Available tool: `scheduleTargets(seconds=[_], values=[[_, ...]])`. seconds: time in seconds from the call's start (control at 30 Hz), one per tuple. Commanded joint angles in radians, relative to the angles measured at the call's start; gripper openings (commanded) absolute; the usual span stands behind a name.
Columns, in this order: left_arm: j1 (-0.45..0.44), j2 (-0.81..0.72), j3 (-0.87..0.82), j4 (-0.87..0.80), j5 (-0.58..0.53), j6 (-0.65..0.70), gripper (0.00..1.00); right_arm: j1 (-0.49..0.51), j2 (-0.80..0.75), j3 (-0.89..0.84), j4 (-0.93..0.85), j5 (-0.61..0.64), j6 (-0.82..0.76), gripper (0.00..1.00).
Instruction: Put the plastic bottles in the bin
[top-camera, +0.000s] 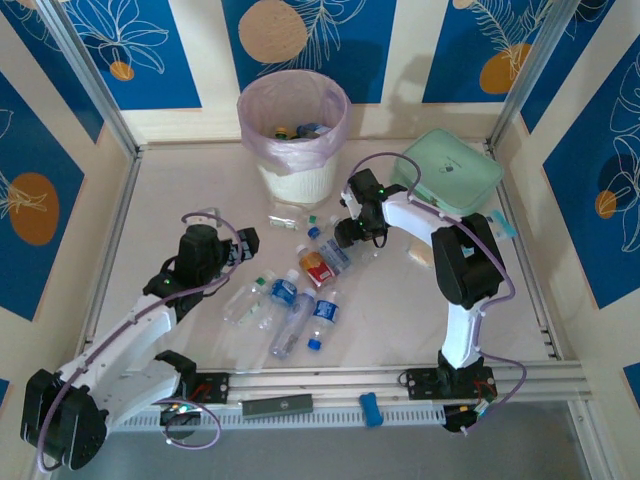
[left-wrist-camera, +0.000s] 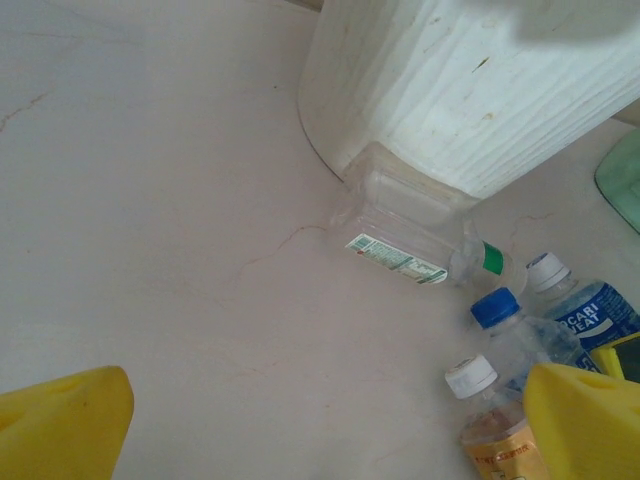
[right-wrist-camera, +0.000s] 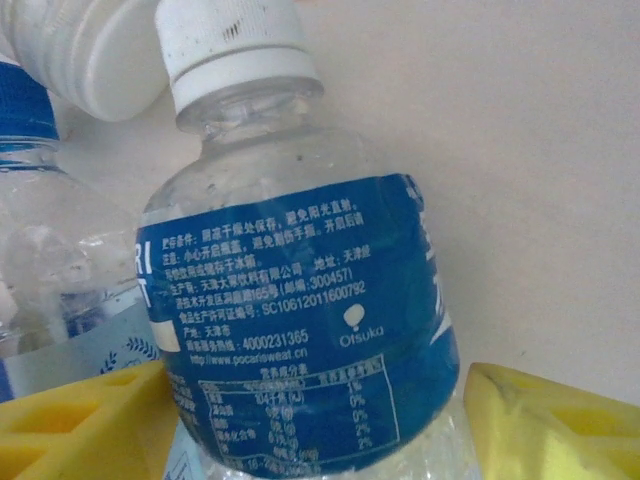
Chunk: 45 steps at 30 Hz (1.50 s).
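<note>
The bin (top-camera: 295, 185), lined with a pink bag, is set at the far middle of the table (top-camera: 170, 200), and a few bottles (top-camera: 308, 129) are already seen inside it. The others are scattered on their sides in front of it, between the two arms, with a red-label bottle (top-camera: 317, 266) in their midst. A clear bottle (left-wrist-camera: 410, 235) with a green cap is laid at the foot of the bin, touching or nearly touching its wall. The right gripper (right-wrist-camera: 315, 385) is placed low over the far side of the cluster, and a blue-label bottle (right-wrist-camera: 300, 320) with a white cap is framed between its yellow fingers (right-wrist-camera: 90, 425). The finger at the left of that view is pressed against the label, while the other is seen just beside it. From so close, whether the bottle is truly pinched cannot be told. The left gripper (left-wrist-camera: 325, 400) is held spread wide above bare table, at the left of the cluster, with nothing between its fingers. A mint plastic box is laid to the right of the bin, behind the right arm.
</note>
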<state>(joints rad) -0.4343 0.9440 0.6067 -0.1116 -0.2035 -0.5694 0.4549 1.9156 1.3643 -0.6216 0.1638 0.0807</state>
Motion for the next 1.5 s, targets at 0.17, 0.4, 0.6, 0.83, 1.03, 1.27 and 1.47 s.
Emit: scheduleTargets(seconds=[0.17, 0.4, 0.6, 0.83, 1.03, 1.27, 1.47], values=[[0.003, -0.010, -0.016, 0.010, -0.004, -0.015, 1.00, -0.005, 0.031, 0.028, -0.017, -0.001, -0.022, 0.74], [0.003, -0.019, -0.022, 0.006, -0.008, -0.018, 1.00, -0.004, 0.046, 0.030, -0.012, -0.002, -0.011, 0.77], [0.003, -0.026, -0.020, 0.001, -0.014, -0.017, 1.00, -0.001, 0.050, 0.039, -0.009, -0.003, -0.007, 0.77], [0.003, -0.027, -0.022, -0.002, -0.026, -0.013, 1.00, -0.002, 0.041, 0.028, -0.009, 0.004, -0.004, 0.65], [0.006, -0.029, -0.025, 0.003, -0.054, 0.011, 1.00, -0.019, -0.069, -0.020, 0.028, -0.057, 0.024, 0.53], [0.029, -0.024, -0.050, 0.047, -0.047, 0.014, 1.00, -0.082, -0.226, -0.031, 0.043, -0.185, 0.098, 0.52], [0.075, -0.021, -0.079, 0.071, -0.009, 0.014, 1.00, -0.137, -0.348, 0.007, 0.068, -0.304, 0.207, 0.49]])
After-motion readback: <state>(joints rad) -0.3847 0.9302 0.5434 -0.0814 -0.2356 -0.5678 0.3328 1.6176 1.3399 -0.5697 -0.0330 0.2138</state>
